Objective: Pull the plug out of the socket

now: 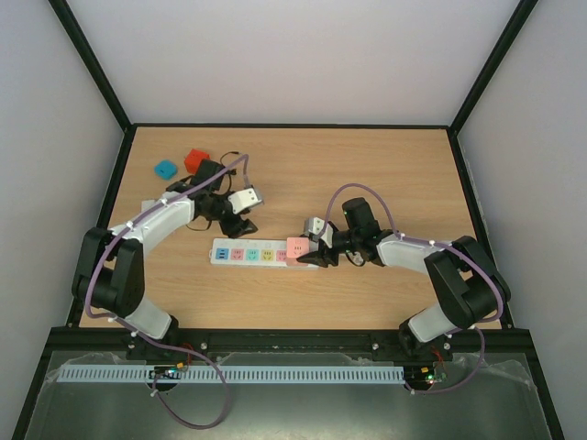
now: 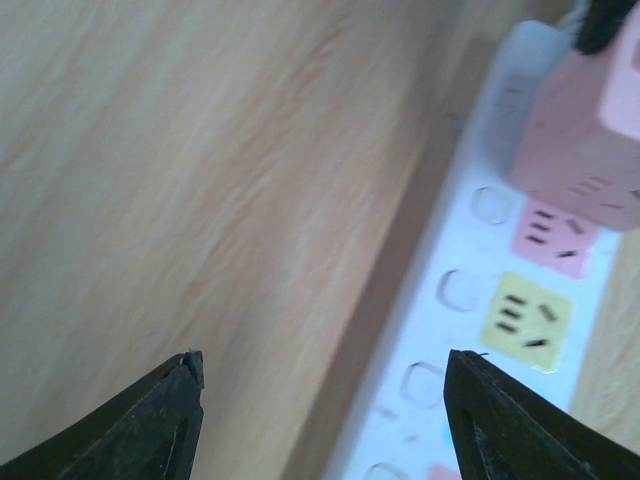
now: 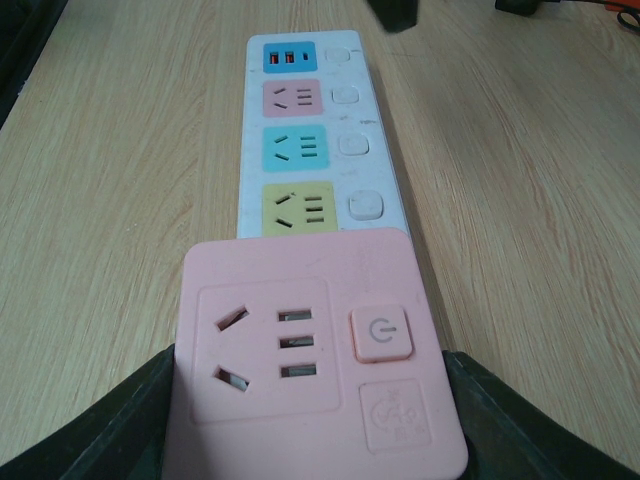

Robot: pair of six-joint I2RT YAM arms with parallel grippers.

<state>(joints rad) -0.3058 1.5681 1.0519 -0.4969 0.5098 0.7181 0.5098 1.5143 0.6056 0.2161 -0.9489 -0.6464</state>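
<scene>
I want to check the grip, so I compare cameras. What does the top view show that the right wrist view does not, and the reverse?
Only top: the right arm, a blue block and a red block. Only right wrist: the slots and button on the pink plug. Both: the white power strip, the plug on its end, the right gripper closed on it.

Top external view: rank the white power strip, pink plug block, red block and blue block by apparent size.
Largest: white power strip, clearly.
Next: pink plug block and red block, too alike to rank.
Smallest: blue block, by a little.
</scene>
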